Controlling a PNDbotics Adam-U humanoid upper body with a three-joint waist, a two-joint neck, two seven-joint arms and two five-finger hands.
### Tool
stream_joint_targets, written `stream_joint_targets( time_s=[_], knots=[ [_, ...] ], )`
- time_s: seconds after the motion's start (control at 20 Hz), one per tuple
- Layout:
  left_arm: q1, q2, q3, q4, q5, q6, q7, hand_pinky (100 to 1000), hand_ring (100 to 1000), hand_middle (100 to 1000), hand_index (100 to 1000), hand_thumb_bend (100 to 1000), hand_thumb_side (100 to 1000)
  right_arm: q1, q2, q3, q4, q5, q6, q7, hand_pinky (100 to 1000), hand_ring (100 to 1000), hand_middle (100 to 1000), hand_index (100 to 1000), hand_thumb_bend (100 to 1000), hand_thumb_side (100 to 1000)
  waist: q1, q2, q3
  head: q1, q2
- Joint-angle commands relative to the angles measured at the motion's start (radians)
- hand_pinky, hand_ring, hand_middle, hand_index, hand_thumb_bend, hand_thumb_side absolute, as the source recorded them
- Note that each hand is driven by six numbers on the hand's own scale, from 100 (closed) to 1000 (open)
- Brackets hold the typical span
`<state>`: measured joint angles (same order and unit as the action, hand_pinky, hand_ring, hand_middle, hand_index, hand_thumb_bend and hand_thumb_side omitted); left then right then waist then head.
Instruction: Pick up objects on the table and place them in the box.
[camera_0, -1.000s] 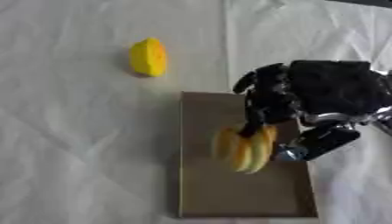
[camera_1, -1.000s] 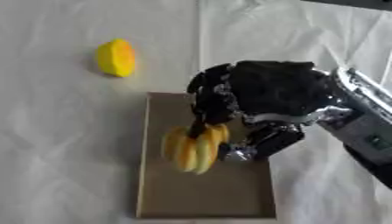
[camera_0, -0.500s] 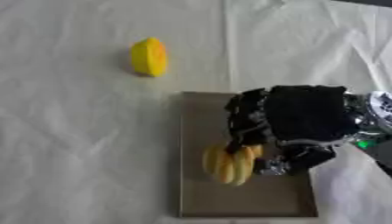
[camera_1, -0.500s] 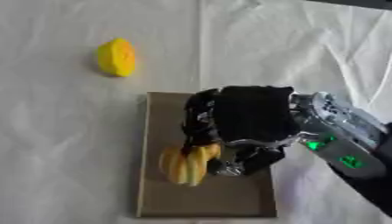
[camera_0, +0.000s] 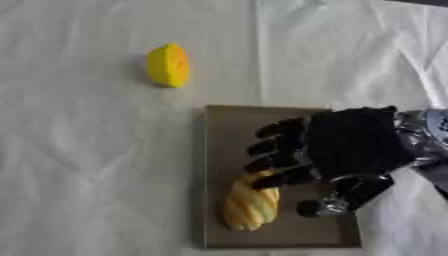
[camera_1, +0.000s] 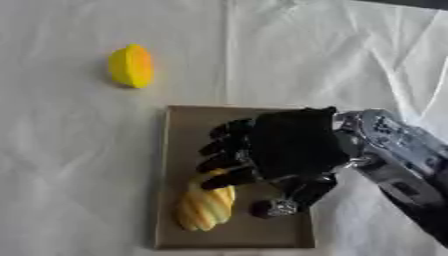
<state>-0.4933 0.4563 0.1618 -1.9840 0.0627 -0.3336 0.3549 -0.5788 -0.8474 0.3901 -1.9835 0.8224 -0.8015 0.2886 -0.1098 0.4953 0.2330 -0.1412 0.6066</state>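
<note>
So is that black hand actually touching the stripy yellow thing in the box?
Cannot tell. In the left eye view the right hand has its fingertips overlapping the top of the stripy yellow thing in the box, but from above neither contact nor a gap shows.

The right hand (camera_1: 293, 145) is matte black with chunky segmented fingers (camera_1: 229, 148), on a silver-grey metal wrist.

Right hand (camera_0: 354, 147) hides part of the box (camera_0: 223, 145) floor.
</note>
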Motion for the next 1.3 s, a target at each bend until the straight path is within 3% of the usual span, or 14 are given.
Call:
stream_joint_targets(
  time_s=[0.05,0.1,0.2,0.35,0.6,0.75,0.95,1.15,1.3],
  knots=[
    [-0.007,0.014,0.0,-0.016,0.001,0.0,-0.005,840,932,709,825,100,622,0.002,-0.015,-0.045,-0.016,-0.022,0.011,-0.043,874,886,862,914,271,244,0.01,-0.024,-0.002,0.006,-0.005],
    [-0.007,0.015,-0.001,-0.016,0.002,0.0,-0.005,841,932,709,825,100,622,0.01,-0.017,-0.061,-0.016,-0.033,0.02,-0.062,867,870,856,913,195,216,0.011,-0.024,-0.004,0.008,-0.008],
    [-0.009,0.017,-0.001,-0.016,0.002,0.0,-0.005,841,931,711,825,100,620,0.033,-0.023,-0.101,-0.016,-0.066,0.049,-0.106,863,845,844,914,211,100,0.013,-0.024,-0.007,0.013,-0.016],
    [-0.012,0.027,-0.002,-0.016,-0.001,0.001,-0.007,841,930,712,825,100,616,0.083,-0.032,-0.185,-0.016,-0.164,0.094,-0.2,869,813,820,907,100,100,0.017,-0.023,-0.016,0.027,-0.029],
    [-0.025,0.067,-0.013,-0.016,-0.013,0.004,-0.015,841,926,713,826,100,600,0.17,-0.043,-0.339,-0.016,-0.447,0.148,-0.341,904,786,802,907,100,100,0.025,-0.018,-0.035,0.054,-0.05],
    [-0.031,0.099,-0.022,-0.016,-0.029,0.009,-0.026,842,926,718,829,100,588,0.217,-0.045,-0.435,-0.016,-0.573,0.138,-0.38,908,784,800,900,100,100,0.03,-0.013,-0.047,0.068,-0.055],
    [-0.031,0.173,-0.032,-0.015,-0.092,0.041,-0.061,847,933,738,841,100,543,0.308,-0.036,-0.549,-0.016,-0.661,0.091,-0.436,914,777,794,898,100,100,0.04,-0.006,-0.067,0.087,-0.049],
    [-0.088,0.298,-0.07,0.049,-0.212,0.063,-0.202,867,954,795,879,100,493,0.392,-0.006,-0.628,-0.016,-0.714,0.048,-0.494,916,768,785,890,100,100,0.052,-0.003,-0.089,0.097,-0.042],
    [-0.166,0.389,-0.129,0.134,-0.296,0.041,-0.405,882,967,808,909,106,512,0.435,0.01,-0.665,-0.016,-0.71,0.029,-0.527,912,767,783,884,100,100,0.062,-0.006,-0.107,0.1,-0.033]
  ],
)
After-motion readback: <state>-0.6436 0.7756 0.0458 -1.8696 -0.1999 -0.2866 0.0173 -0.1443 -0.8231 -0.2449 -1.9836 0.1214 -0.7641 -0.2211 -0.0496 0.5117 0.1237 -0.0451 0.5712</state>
